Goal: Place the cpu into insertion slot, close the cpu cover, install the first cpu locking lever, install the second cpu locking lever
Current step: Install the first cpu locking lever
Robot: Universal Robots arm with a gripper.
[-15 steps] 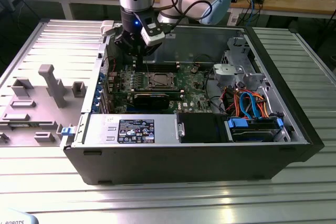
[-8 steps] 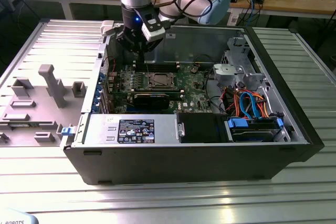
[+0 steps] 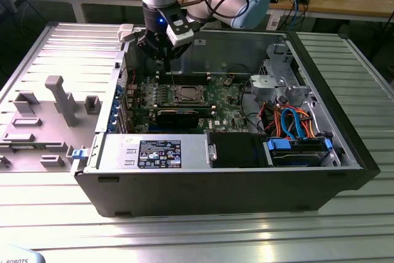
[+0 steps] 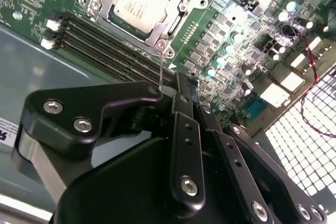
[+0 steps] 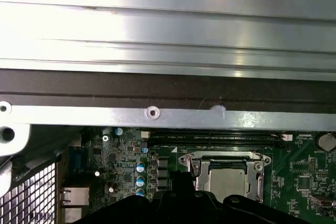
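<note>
The cpu (image 4: 137,1) lies in the insertion slot (image 3: 186,95) on the green motherboard, its silvery top showing in both wrist views (image 5: 227,181). The cpu cover (image 4: 157,34) lies flat around it as a silver frame. A thin wire locking lever (image 4: 160,69) rises upright from the socket's corner to my fingertips. My gripper (image 4: 181,88) hangs above the board just to the exterior view's left of the socket (image 3: 165,60), shut with the lever's end at its tips. Its black tip also shows in the first wrist view (image 5: 181,181).
A long black graphics card (image 3: 178,115) lies in front of the socket. A silver power supply (image 3: 154,152) and a drive cage with blue and orange cables (image 3: 295,121) fill the case's front and right. The case wall (image 5: 157,112) stands close behind. A grey fixture plate (image 3: 55,103) lies outside.
</note>
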